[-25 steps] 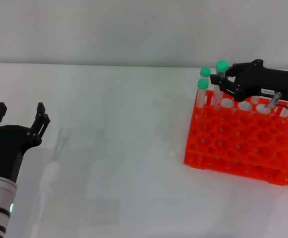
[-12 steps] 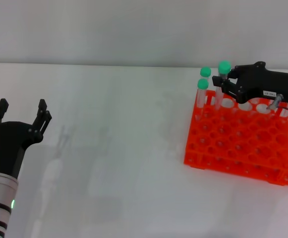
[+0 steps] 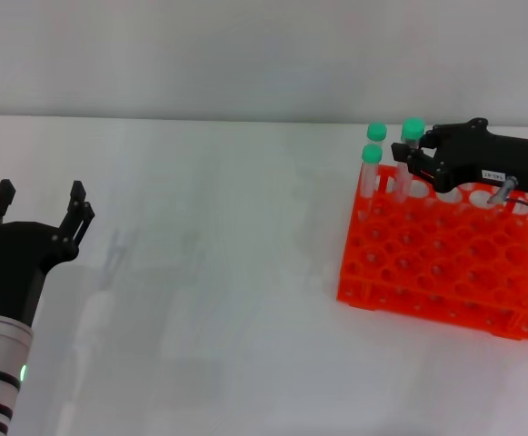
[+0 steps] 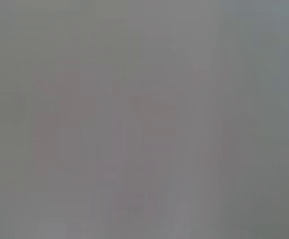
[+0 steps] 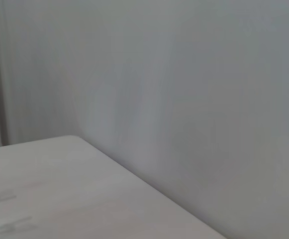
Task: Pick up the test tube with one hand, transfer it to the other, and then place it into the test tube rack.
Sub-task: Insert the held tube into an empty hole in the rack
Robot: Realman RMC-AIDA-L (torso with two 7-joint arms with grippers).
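My right gripper (image 3: pixel 410 161), black with a white label, is shut on a clear test tube with a green cap (image 3: pixel 413 129). It holds the tube upright over the back left corner of the orange test tube rack (image 3: pixel 445 272), with the tube's lower end at a back-row hole. Two other green-capped tubes (image 3: pixel 372 156) (image 3: pixel 377 133) stand in the rack just left of it. My left gripper (image 3: pixel 41 207) is open and empty, low at the far left over the white table. The wrist views show neither the tube nor the rack.
The white table (image 3: pixel 209 272) stretches between the two arms, with a pale wall behind it. The right wrist view shows only the wall and a table corner (image 5: pixel 59 189). The left wrist view is plain grey.
My right gripper has carried the tube slightly right and down toward the rack's back row. My left gripper has barely moved, still open.
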